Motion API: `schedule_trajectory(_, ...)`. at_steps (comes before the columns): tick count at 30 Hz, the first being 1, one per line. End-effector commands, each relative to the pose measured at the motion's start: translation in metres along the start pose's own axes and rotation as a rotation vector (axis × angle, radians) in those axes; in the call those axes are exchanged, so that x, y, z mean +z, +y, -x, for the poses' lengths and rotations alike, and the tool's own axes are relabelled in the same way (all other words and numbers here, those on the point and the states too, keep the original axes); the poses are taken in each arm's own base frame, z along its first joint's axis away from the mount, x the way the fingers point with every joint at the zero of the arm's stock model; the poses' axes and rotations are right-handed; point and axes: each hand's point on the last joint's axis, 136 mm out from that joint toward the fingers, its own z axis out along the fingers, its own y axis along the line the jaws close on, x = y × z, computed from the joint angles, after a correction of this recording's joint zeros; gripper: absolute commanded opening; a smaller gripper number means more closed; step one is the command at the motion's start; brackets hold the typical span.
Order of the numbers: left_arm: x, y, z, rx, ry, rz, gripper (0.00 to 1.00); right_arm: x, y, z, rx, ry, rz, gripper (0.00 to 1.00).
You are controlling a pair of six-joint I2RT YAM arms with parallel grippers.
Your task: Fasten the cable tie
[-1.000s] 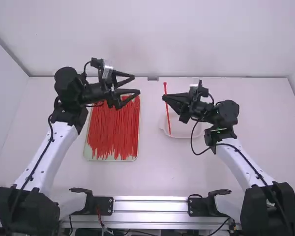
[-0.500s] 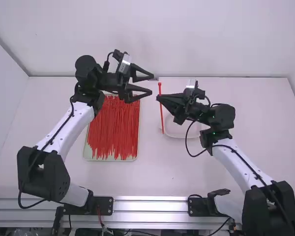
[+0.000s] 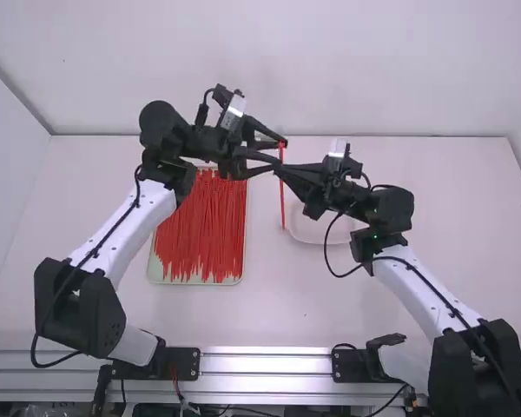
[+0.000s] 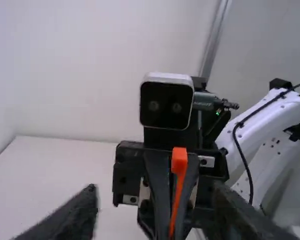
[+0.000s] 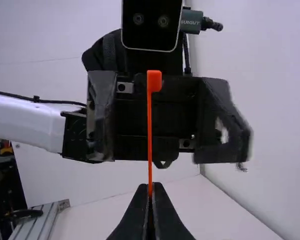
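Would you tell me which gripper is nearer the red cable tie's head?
Left. The left gripper, open, is right at the head of the red cable tie; the right gripper is shut on the strap farther down.

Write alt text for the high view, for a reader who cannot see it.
Above a white table, the right arm holds a red tie upright in its jaws, and the left arm has its open jaws at the tie's top end. A tray of red ties lies on the left, and a white dish lies near the held tie's lower end.
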Motion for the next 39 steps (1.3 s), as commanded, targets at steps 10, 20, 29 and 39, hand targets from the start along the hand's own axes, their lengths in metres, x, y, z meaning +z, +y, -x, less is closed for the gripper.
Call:
schedule_trajectory(10,0.0023,-0.0048,0.0149,-0.003,-0.015,0.003,0.26,0.0025,-0.0009,0.0101,-0.024,-0.023,-0.004,0.01)
schedule_trajectory(20,0.0041,-0.0025,0.0176,-0.010,-0.030,0.019,0.24,0.0025,-0.0003,0.0114,-0.037,-0.028,-0.003,0.01)
schedule_trajectory(29,0.0050,-0.0005,0.0202,-0.005,-0.044,0.033,0.23,0.0025,-0.0003,0.0114,-0.048,-0.028,-0.003,0.01)
schedule_trajectory(39,0.0076,-0.0032,0.0216,-0.004,-0.046,0.024,0.12,0.0025,-0.0002,0.0114,-0.049,-0.027,-0.002,0.01)
